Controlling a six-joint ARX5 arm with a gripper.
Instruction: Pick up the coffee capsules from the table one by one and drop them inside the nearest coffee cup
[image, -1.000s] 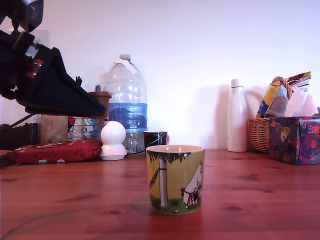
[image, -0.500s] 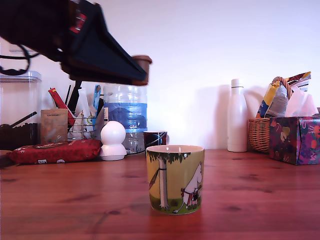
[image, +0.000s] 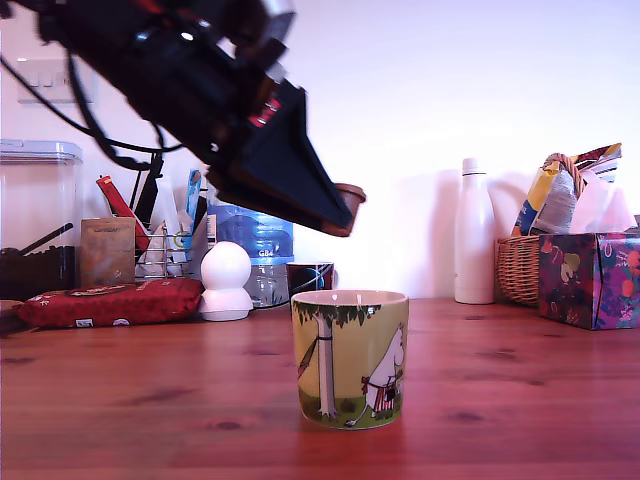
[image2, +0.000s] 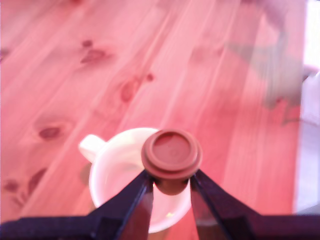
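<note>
My gripper (image: 345, 212) is shut on a dark brown coffee capsule (image: 351, 198), holding it in the air above the yellow-green coffee cup (image: 350, 357) that stands on the reddish-brown table (image: 500, 400). In the wrist view the brown capsule (image2: 171, 156) sits between the two dark fingers (image2: 131, 197), directly over the cup's white inside (image2: 117, 172), with the cup's handle showing. No other capsule shows in either view.
Along the back of the table stand a white round-topped ornament (image: 226, 281), a small dark cup (image: 311, 276), a large water bottle (image: 253, 250), a red packet (image: 110, 301), a white bottle (image: 474, 232), a wicker basket (image: 520, 268) and a patterned tissue box (image: 590, 278).
The arm has swung from the exterior view's left toward the right, carrying the brown capsule to a spot above the cup.
</note>
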